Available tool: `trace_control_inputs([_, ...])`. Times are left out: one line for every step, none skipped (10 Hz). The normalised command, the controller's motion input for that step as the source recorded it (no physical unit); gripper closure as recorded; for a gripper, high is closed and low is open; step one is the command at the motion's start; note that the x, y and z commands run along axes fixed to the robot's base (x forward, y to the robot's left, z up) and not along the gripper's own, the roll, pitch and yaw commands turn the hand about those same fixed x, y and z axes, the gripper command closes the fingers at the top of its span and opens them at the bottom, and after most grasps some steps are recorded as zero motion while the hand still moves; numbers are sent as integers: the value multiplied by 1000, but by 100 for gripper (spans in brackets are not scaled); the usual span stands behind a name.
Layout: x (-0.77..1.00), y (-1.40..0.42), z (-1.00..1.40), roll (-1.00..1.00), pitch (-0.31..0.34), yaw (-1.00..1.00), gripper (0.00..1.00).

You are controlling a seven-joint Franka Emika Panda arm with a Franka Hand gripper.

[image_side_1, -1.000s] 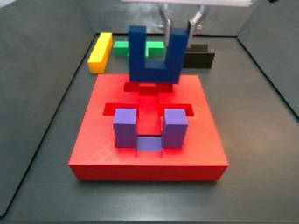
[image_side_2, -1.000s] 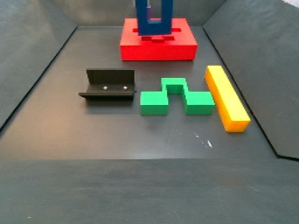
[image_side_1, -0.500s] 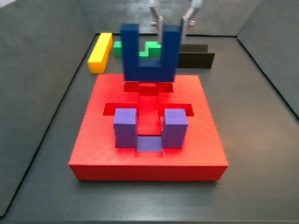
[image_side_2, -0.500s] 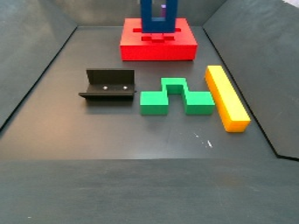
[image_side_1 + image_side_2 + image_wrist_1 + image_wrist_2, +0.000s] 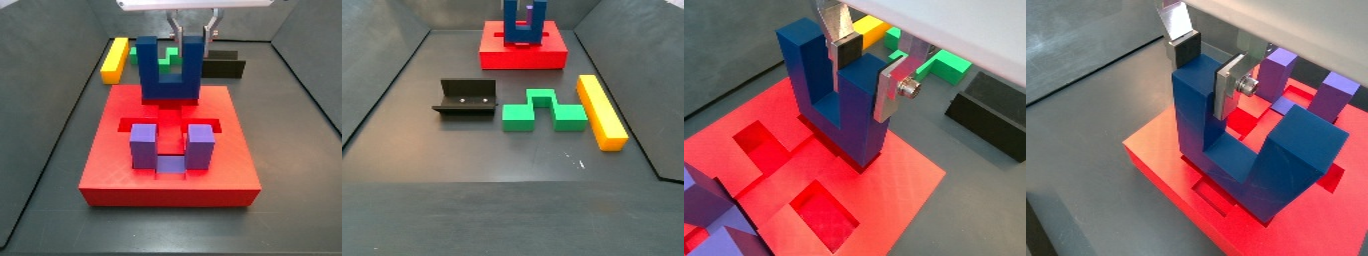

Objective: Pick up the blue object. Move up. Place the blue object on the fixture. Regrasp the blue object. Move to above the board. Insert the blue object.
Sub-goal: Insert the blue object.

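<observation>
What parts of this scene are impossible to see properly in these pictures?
- Board cutouts: too far and foreshortened in a side view.
- Blue object underside: hidden by its own body where it meets the board.
- Gripper pads: covered by the prong they clamp.
- Fixture: cut off by the wrist view's edge.
</observation>
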Motion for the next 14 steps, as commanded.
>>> trace_control_inputs([-9, 0, -146, 289, 0, 31, 100])
trace_control_inputs([-240, -91, -154, 181, -31, 197, 100])
trace_control_inputs([0, -54, -29, 69, -46, 411, 100])
trace_control_inputs([0, -86, -63, 99, -20, 340, 100])
trace_control_inputs([0, -37, -86, 104, -20, 326, 100])
trace_control_inputs([66, -17, -114, 110, 0, 260, 100])
trace_control_inputs([371, 0, -217, 180, 50, 94, 100])
trace_control_inputs([526, 43, -226, 193, 87, 0, 100])
trace_control_inputs([506, 63, -237, 214, 90, 0, 100])
trace_control_inputs([431, 0, -260, 164, 91, -117, 100])
trace_control_inputs([391, 0, -251, 116, 99, -226, 100])
trace_control_inputs([174, 0, -220, 14, 73, -203, 100])
trace_control_inputs([60, -46, -77, -63, 11, -60, 100])
trace_control_inputs([0, -66, 0, -173, -1, 0, 100])
